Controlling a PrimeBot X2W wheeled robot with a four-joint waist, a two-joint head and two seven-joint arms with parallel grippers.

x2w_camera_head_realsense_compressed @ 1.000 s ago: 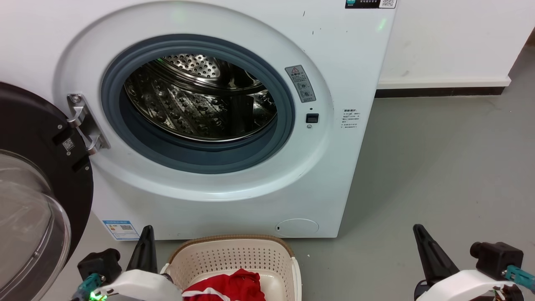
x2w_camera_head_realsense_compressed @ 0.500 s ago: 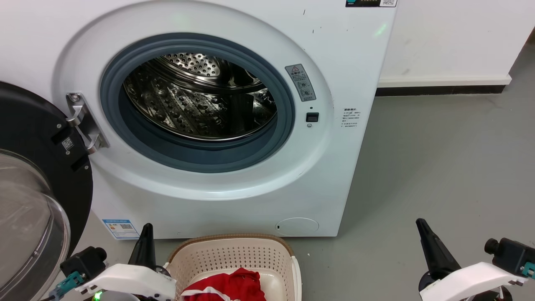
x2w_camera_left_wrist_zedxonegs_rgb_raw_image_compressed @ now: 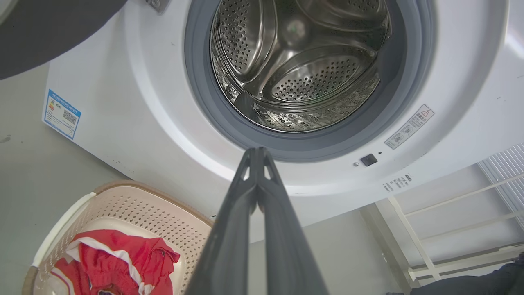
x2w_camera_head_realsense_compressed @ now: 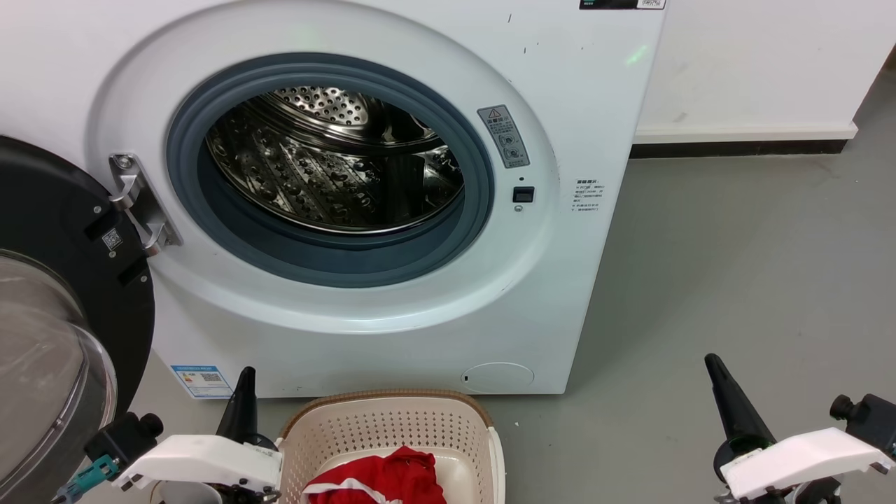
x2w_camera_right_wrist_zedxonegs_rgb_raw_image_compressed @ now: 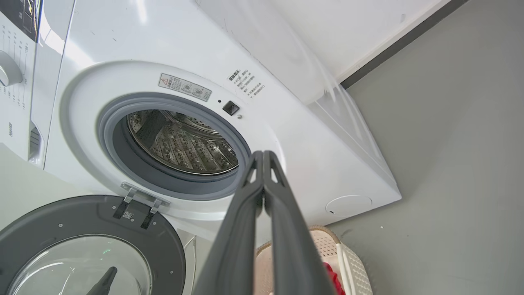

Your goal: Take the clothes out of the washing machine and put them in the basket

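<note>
1. Red clothes [x2w_camera_head_realsense_compressed: 381, 479] lie in the basket [x2w_camera_head_realsense_compressed: 381, 397], just beside the left fingers [x2w_camera_head_realsense_compressed: 241, 406] and well apart from the right fingers [x2w_camera_head_realsense_compressed: 731, 409].
2. Both pairs are pressed together, gripping nothing.
3. Left pair is nearer; unloading looks finished.

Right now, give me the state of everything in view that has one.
Door: open, swung to the left.
Drum: empty where visible.
Basket: upright, holding the clothes.
Clothes: crumpled in the basket.
Left fingers: shut, empty.
Right fingers: shut, empty.
</note>
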